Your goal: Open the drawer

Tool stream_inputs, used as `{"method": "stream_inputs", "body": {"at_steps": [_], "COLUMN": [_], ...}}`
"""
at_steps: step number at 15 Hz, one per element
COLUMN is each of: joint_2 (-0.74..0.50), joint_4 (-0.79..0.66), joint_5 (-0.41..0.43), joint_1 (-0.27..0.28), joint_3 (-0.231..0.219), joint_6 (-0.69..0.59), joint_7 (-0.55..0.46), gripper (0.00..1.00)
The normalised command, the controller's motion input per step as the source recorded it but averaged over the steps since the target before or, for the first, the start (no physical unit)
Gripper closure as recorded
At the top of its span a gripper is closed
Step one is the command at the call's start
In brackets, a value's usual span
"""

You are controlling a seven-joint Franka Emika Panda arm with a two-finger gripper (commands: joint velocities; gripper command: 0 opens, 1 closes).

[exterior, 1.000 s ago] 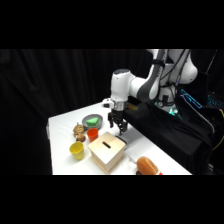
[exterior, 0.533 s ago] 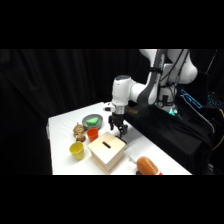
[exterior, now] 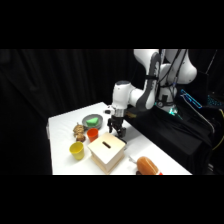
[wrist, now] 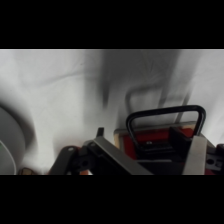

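Side view shows me the white bench (exterior: 65,125), then the tan wooden box (exterior: 106,150) near its front edge. My gripper (exterior: 117,131) has dropped closer to the box's far side than a second ago. It is wide open. The drawer (wrist: 165,142) shows red with a black handle (wrist: 165,116), seemingly ajar.
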Motion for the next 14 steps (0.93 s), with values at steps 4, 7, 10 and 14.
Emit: {"method": "stream_inputs", "body": {"at_steps": [4, 7, 10, 14], "joint_2": [0.18, 0.2, 0.12, -0.12], "joint_4": [0.03, 0.06, 0.04, -0.18], "joint_5": [0.0, -0.08, -0.118, -0.113], "joint_1": [-0.241, -0.192, -0.096, -0.001], "joint_3": [0.205, 0.145, 0.055, -0.038], "joint_6": [0.3, 0.27, 0.21, 0.18], "joint_7": [-0.15, -0.1, -0.05, 0.0], "gripper": [0.0, 0.0, 0.0, 0.0]}}
